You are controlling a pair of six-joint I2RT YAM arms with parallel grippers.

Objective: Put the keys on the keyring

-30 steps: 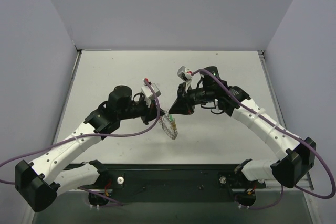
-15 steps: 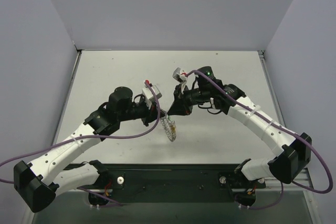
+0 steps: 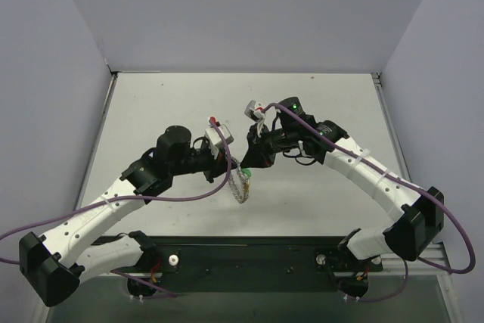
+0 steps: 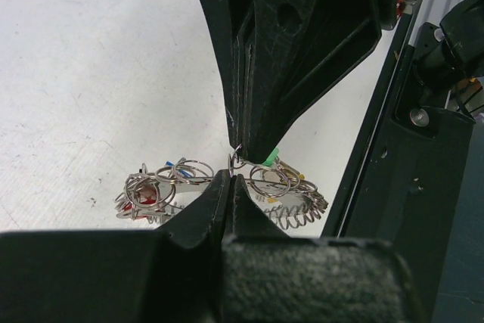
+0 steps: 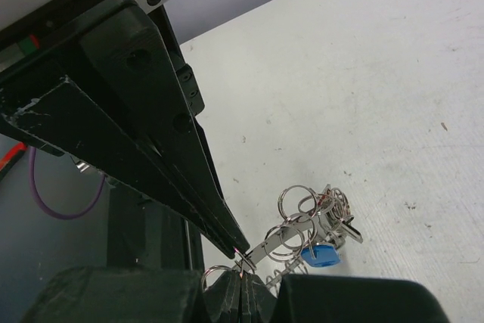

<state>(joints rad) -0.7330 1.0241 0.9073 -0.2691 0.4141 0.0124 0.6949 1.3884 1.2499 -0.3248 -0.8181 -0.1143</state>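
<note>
The keyring [image 3: 241, 185] hangs between both gripper tips above the table, a silvery band with a wire coil [image 4: 296, 215]. Several keys dangle from it: red [image 4: 144, 196], blue [image 5: 321, 254], yellow [image 4: 300, 180]. My left gripper [image 4: 231, 176] is shut on the keyring's band, seen in the right wrist view as a black wedge [image 5: 237, 247]. My right gripper [image 5: 241, 276] meets it tip to tip and is shut on a small split ring [image 4: 237, 159]. The green key's head [image 4: 271, 158] sits right at that ring.
The white table [image 3: 318, 104] is bounded by grey walls on three sides. A black base rail [image 3: 249, 255] runs along the near edge, close below the hanging keyring. Purple cables [image 3: 189, 196] loop off both arms.
The right arm has shifted a little left toward the left gripper, and the hanging keyring has moved slightly left with it. Both grippers have stayed shut.
</note>
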